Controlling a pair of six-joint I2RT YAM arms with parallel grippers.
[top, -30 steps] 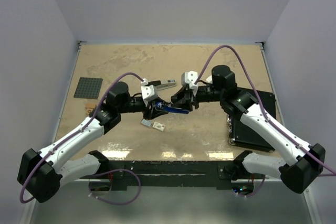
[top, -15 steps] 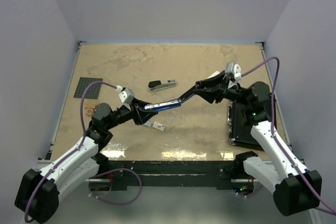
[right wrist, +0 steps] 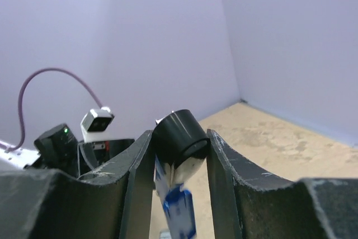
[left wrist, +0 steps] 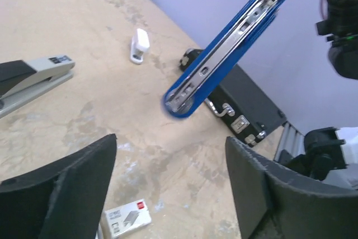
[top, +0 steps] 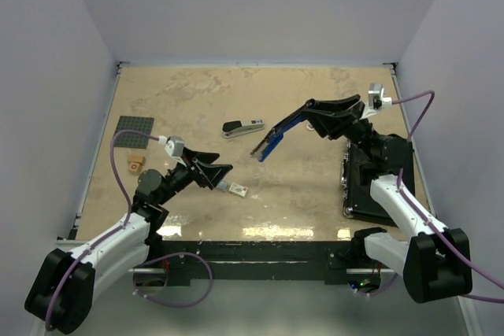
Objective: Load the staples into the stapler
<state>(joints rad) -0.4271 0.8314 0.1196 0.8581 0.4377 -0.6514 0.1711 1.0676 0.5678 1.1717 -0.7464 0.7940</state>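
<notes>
While the right gripper [top: 309, 108] is clamped on one end of the blue stapler [top: 276, 138], holding it slanted in the air above the table [top: 181, 92], the left gripper [top: 220, 176] hangs with its jaws wide apart and empty. The staples [top: 239, 189], a small whitish box with a red mark, lie flat on the table just beside the left fingertips.

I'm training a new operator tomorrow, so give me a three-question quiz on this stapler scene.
1. True or false: the right gripper holds the blue stapler off the table.
2. The left gripper is: A) open above the staple box; B) shut on it; C) out of sight.
3. Fill in: the grey stapler lies on the ____.
Key: 1 true; 2 A; 3 table.
</notes>
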